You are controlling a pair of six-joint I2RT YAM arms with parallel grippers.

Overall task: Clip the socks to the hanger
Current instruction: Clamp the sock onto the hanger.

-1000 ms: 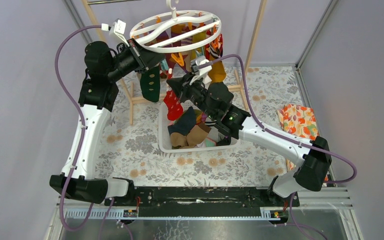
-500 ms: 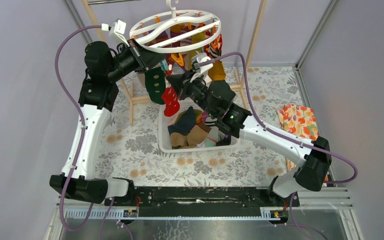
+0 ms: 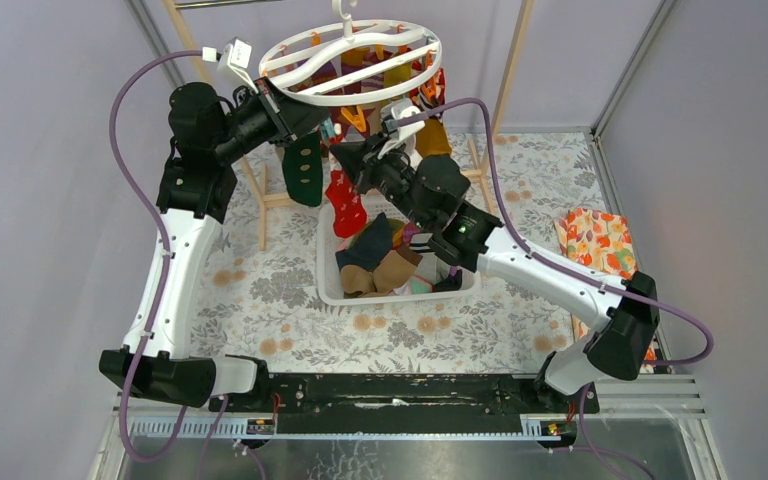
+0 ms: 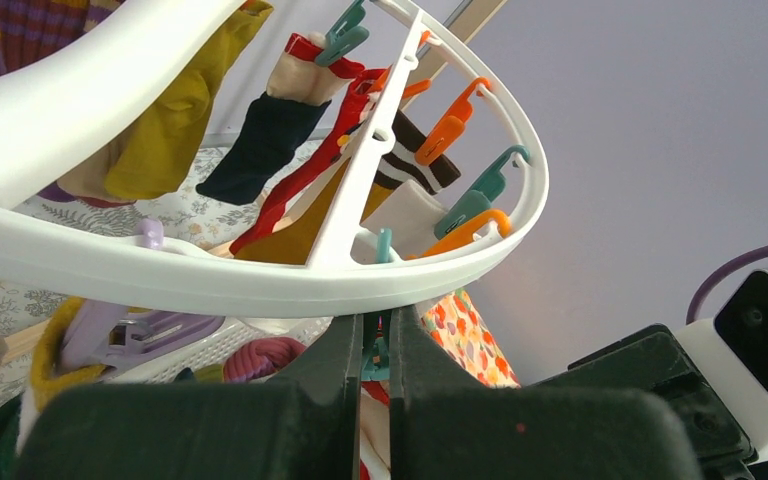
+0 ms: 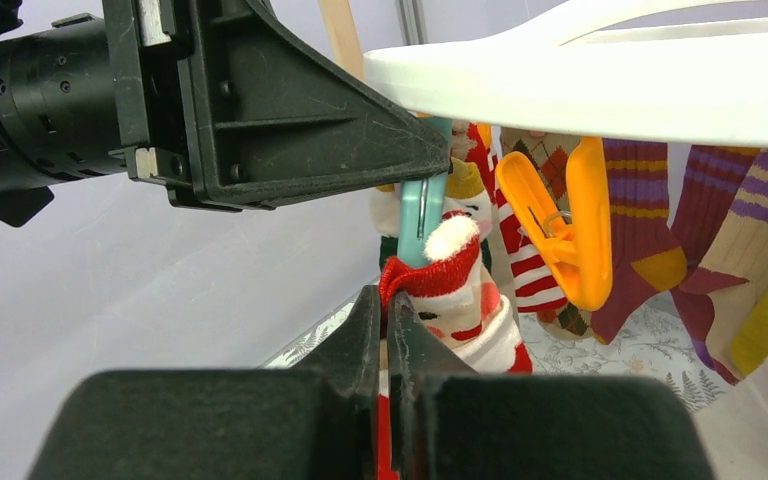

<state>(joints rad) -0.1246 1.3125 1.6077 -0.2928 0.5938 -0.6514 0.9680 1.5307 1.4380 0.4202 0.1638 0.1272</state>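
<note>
Feeding Santa sock (image 5: 460, 300) cuff into teal clip (image 5: 418, 215), centre frame; right gripper (image 5: 385, 308) clamped on sock, left gripper (image 4: 374, 330) squeezing clip under hanger (image 4: 260, 290). Seat cuff deep before left releases.

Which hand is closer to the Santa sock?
Right. The right hand grips the Santa sock from below; the left hand pinches the teal clip just above it, under the hanger.

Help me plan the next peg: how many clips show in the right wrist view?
2. A teal clip hangs at centre, at the Santa sock's cuff; an orange clip hangs just right of it. Both are under the white hanger ring, which may hide others.
</note>
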